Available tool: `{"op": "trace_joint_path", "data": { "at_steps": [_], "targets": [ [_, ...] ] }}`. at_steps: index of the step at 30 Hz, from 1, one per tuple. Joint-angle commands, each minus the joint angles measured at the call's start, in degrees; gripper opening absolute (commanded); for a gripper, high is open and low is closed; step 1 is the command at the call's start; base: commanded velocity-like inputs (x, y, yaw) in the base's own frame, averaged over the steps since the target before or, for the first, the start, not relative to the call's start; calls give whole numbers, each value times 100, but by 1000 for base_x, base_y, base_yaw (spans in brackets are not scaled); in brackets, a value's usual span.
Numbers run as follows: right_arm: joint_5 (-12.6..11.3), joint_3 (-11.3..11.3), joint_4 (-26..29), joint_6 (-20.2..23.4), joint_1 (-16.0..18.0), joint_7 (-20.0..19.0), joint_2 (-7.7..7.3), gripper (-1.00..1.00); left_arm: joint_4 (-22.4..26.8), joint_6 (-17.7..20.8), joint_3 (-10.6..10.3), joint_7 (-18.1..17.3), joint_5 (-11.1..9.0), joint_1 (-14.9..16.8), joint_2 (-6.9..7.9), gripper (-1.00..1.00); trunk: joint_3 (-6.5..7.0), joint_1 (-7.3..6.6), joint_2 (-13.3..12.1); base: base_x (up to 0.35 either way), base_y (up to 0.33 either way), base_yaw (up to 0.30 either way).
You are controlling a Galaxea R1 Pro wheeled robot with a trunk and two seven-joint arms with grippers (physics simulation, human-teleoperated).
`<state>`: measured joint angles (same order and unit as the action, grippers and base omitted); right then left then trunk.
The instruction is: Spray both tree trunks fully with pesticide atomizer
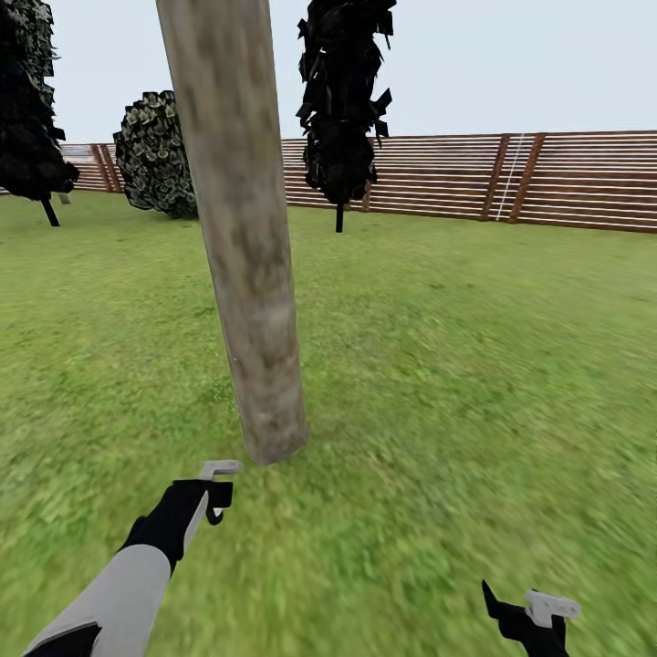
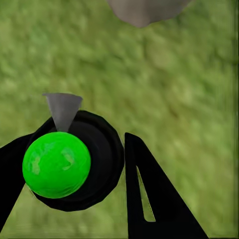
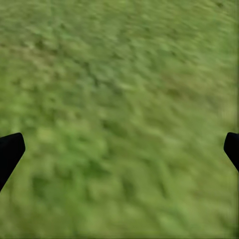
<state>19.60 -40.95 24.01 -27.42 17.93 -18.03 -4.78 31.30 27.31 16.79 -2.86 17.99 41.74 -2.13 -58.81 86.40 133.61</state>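
Note:
A thick, pale grey-beige mottled tree trunk (image 1: pixel 246 255) rises from the floor (image 1: pixel 456 365) of green grass, its foliage out of view. My left gripper (image 1: pixel 203 506) is low, just in front of the trunk's foot, shut on the pesticide atomizer (image 1: pixel 222 469). In the left wrist view the atomizer (image 2: pixel 64 159) shows as a black body with a bright green round part and a pale grey nozzle. It sits between my black fingers (image 2: pixel 149 199), and the nozzle points toward the trunk's base (image 2: pixel 144 10). My right gripper (image 1: pixel 529 616) hangs open over bare grass at the lower right.
A brown slatted fence (image 1: pixel 566 182) closes the garden at the back. Two thin-trunked black trees (image 1: pixel 342 109) (image 1: pixel 27 109) and a round dark bush (image 1: pixel 157 155) stand in front of it. Lawn stretches wide to the right of the trunk.

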Motion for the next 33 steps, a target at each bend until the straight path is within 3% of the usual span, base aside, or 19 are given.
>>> {"op": "trace_joint_path", "data": {
  "at_steps": [1, 4, 6, 7, 10, 12, 15, 17, 19, 20, 21, 24, 29, 30, 31, 33],
  "targets": [
    [0, 0, -1, 0, 0, -4, 4, 100, 0, 13, -5, -27, 6, 5, -34, -100, 0, 0, 0, 0, 0, 0],
    [0, 0, -1, 0, 0, -4, 7, 100, 4, 28, -31, -3, 29, 9, -449, -100, 0, 0, 0, 0, 0, 0],
    [0, 0, -1, 0, 0, -3, 4, 100, 7, 42, -176, 3, 30, 22, -596, -100, 0, 0, 0, 0, 0, 0],
    [0, 0, -1, 0, 0, -1, 3, 100, 12, 46, -210, 7, 37, 30, -602, -100, 0, 0, 0, 0, 0, 0],
    [0, 0, -1, 0, 0, -4, 3, 100, 76, 182, -245, 5, 59, 46, -538, -100, 0, 0, 0, 0, 0, 0],
    [0, 0, -1, 0, 0, -1, 3, 100, 98, 474, -235, -1, 49, 76, -120, -100, 0, 0, 0, 0, 0, 0],
    [0, 0, -1, 0, 0, -2, 3, 100, 103, 542, -245, 0, 53, 93, 111, -100, 0, 0, 0, 0, 0, 0],
    [0, 0, -1, 0, 0, -3, 3, 100, 104, 562, -263, 3, 49, 53, 101, -100, 0, 0, 0, 0, 0, 0],
    [0, 0, -1, 0, 0, -1, 3, 100, 105, 564, -299, 3, 37, 50, -97, -100, 0, 0, 0, 0, 0, 0],
    [0, 0, -1, 0, 0, 0, 3, 100, 105, 564, -377, 4, 42, 52, -240, -100, 0, 0, 0, 0, 0, 0],
    [0, 0, -1, 0, 0, -1, 3, 100, 105, 569, -611, 5, 37, 60, -430, -100, 0, 0, 0, 0, 0, 0],
    [0, 0, -1, 0, 0, -2, 3, 100, 113, 579, -897, 7, 27, 99, -572, -100, 0, 0, 0, 0, 0, 0],
    [0, 0, -1, 0, 0, -2, 3, 100, 254, 601, -940, 13, 45, 111, -520, -100, 0, 0, 0, 0, 0, 0],
    [0, 0, -1, 0, 0, -3, 3, 100, 393, 672, -932, 14, 48, 109, -453, -100, 0, 0, 0, 0, 0, 0],
    [0, 0, -1, 0, 0, -3, 3, 100, 680, 962, -926, 8, 34, 101, -285, -100, 0, 0, 0, 0, 0, 0],
    [0, 0, -1, 0, 0, -1, 3, 100, 970, 1198, -929, 6, 24, 80, -213, -100, 0, 0, 0, 0, 0, 0]
  ]
}}
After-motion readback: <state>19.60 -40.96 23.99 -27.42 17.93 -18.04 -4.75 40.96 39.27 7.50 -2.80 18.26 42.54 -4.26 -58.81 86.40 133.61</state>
